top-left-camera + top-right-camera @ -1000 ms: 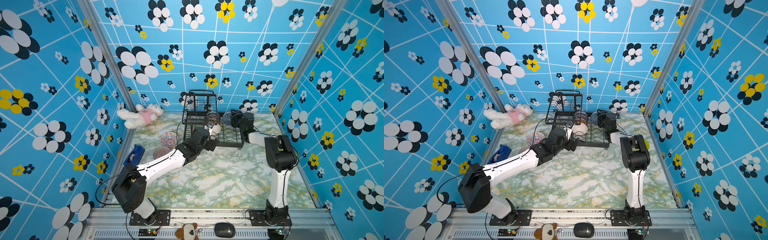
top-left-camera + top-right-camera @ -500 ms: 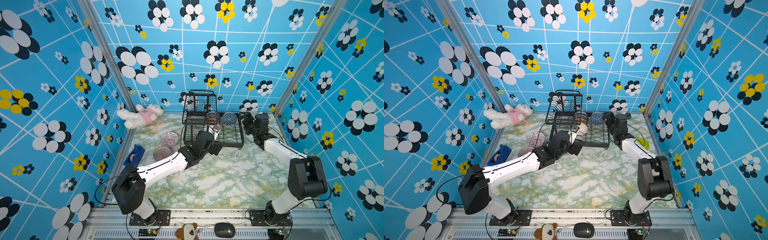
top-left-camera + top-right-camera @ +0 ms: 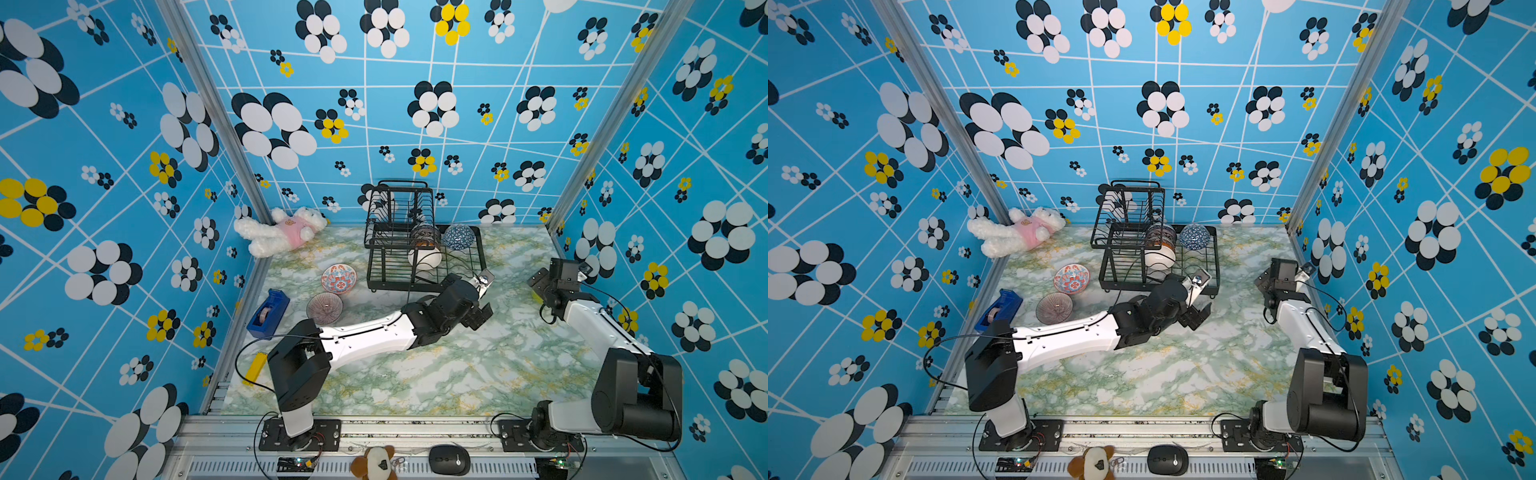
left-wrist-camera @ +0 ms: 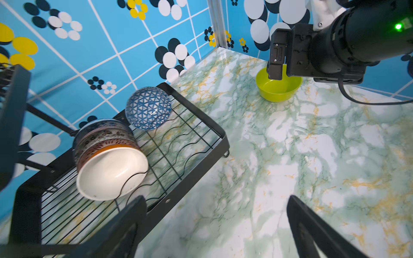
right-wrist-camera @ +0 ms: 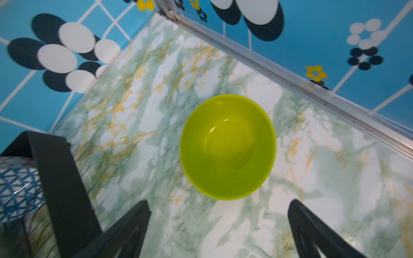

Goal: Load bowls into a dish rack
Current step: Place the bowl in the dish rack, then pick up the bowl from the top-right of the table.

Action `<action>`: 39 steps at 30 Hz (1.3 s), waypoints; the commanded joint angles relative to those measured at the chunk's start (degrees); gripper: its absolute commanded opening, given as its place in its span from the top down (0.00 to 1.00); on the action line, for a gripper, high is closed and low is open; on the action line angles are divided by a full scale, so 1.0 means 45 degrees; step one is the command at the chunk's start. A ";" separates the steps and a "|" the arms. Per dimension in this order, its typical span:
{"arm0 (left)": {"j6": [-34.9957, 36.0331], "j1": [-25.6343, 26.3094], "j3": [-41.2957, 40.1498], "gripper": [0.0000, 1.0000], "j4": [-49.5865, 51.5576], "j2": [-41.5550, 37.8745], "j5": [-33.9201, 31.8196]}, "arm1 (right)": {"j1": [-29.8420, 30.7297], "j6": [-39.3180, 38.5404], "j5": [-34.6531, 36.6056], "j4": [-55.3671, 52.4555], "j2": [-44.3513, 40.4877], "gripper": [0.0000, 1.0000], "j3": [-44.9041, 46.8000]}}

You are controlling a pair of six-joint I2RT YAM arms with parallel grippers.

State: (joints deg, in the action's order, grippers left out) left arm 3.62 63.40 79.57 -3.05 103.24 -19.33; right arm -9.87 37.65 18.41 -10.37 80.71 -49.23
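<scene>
The dish rack (image 3: 395,286) stands at the back of the marble-patterned table (image 3: 457,374). The bowls already in its lower tray are set on edge between the wavy wire dividers, which I judge keeps them from rolling and leaves slots free. A white bowl (image 4: 111,174) faces outward with patterned bowls (image 4: 102,136) nested close behind it, and a blue-and-white bowl (image 4: 148,108) stands on its rim near the tray's far end, base outward. The raised upper basket (image 3: 397,185) shows no bowl that I can make out. Three bowls wait upright on the table: a red-blue floral bowl (image 3: 338,278) and a purplish ribbed bowl (image 3: 324,308) on the left arm's side of the rack, and a lime green bowl (image 5: 228,147) well apart from them, by the right wall. The right gripper (image 5: 219,201) hangs above the green one with its jaws spread wide and nothing between them. In the left wrist view one of its fingers lines up with the bowl's rim, a stance that suits pinching the wall from above. The left gripper (image 4: 215,198) is likewise spread wide and empty, high over bare table just beside the rack's front corner, probably placed clear so the other arm can reach the open slots. A plush toy (image 3: 282,230) and a tape dispenser (image 3: 268,311) lie off to the side, no part of the job
</scene>
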 commanded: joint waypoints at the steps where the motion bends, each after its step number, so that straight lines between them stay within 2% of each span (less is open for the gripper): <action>1: -0.0270 0.0150 0.1236 0.01 0.0543 0.0898 -0.0150 | -0.1048 -0.0475 -0.0249 -0.0290 0.0475 0.01 -0.0050; 5: -0.1030 0.0169 0.2421 0.01 0.1294 0.1766 0.0165 | -0.2191 -0.0437 -0.0851 0.0180 0.1173 0.03 -0.0263; 12: -0.1048 0.0189 0.3171 0.01 0.1691 0.2199 0.0200 | -0.2797 -0.0524 -0.2362 0.0891 0.2898 0.22 -0.1003; 21: -0.1053 0.0151 0.3336 0.01 0.1966 0.2330 0.0353 | -0.2846 -0.0594 -0.3157 0.1271 0.4207 0.52 -0.1521; 28: -0.1329 0.0099 0.3126 0.01 0.1987 0.2279 0.0439 | -0.2846 -0.0490 -0.3369 0.1503 0.4353 0.70 -0.1239; 33: -0.1389 0.0073 0.2740 0.01 0.1797 0.2005 0.0373 | -0.2846 -0.0515 -0.3539 0.1578 0.4155 0.91 -0.1100; 36: -0.1506 0.0053 0.2611 0.01 0.1771 0.1873 0.0355 | -0.2846 -0.0466 -0.3738 0.1752 0.3754 1.00 -0.0888; 39: -0.1600 0.0036 0.2538 0.01 0.1733 0.1748 0.0164 | -0.2827 -0.0515 -0.3837 0.1711 0.3114 1.00 -0.0683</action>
State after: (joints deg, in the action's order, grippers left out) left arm -2.46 64.07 91.94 4.84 112.71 -17.82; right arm -22.44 35.31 2.33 -3.46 98.76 -53.36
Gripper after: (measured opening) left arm 0.990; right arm 0.081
